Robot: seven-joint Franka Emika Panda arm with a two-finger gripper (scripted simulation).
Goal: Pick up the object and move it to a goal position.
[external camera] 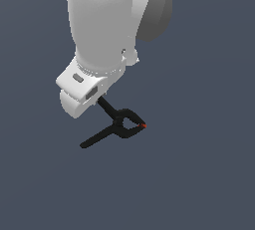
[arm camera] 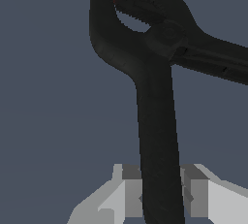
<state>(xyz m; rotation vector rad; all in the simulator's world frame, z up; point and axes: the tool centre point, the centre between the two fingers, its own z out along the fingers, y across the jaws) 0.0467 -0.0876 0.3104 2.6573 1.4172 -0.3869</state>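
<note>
Black and thin-handled, the spring clamp hangs just below the white gripper, its looped jaws and small red-orange tip pointing toward the exterior view's right. In the wrist view one handle runs straight down between the two fingers, whose pads sit against it on either side, so the gripper is closed on that handle; the other handle splays away free. No shadow or contact shows whether the clamp is lifted. The grasp looks made, and the carrying step seems next: it calls for a steady move, since a one-handle hold may let the clamp swing. Only plain grey-blue ground surrounds it; no goal marker or obstacle is visible.
</note>
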